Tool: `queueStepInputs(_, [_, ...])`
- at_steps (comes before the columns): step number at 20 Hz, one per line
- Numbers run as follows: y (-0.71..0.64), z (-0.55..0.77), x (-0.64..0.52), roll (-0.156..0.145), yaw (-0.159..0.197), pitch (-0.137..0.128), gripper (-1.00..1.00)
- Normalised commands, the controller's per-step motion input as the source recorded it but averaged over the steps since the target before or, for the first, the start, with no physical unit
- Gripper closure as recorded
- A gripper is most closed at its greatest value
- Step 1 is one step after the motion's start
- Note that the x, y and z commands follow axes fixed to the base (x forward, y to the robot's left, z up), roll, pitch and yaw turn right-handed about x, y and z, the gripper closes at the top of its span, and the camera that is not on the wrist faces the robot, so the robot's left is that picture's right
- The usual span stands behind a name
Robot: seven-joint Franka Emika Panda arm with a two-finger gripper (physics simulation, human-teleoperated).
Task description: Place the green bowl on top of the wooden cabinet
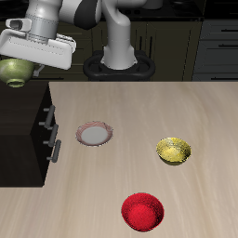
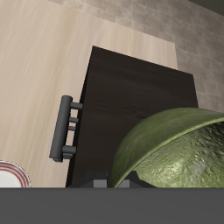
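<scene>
Tool (image 1: 20, 67) clamps the green bowl (image 1: 13, 72) by its rim, holding it tilted in the air above the cabinet (image 1: 22, 130). Beyond, on the desk (image 1: 204, 149), sit a plate (image 1: 95, 135) and other bowls. Released from this height, tilted, the bowl could roll off the top.

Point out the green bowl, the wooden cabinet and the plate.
green bowl (image 2: 179, 149), wrist view, on its outer wall.
wooden cabinet (image 2: 131, 87), wrist view, on its dark top.
plate (image 1: 95, 135), exterior view, on its white centre.
</scene>
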Motion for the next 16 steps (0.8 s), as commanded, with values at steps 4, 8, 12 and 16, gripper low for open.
queueStepInputs(4, [0.1,-0.23,0.08,0.018,-0.023,0.026,1.0])
queueStepInputs(8, [0.05,-0.13,0.05,0.004,-0.001,0.016,1.0])
queueStepInputs(12, [-0.08,-0.1,0.03,-0.005,-0.007,0.004,1.0])
queueStepInputs(16, [-0.09,-0.16,0.0,-0.066,0.083,0.009,1.0])
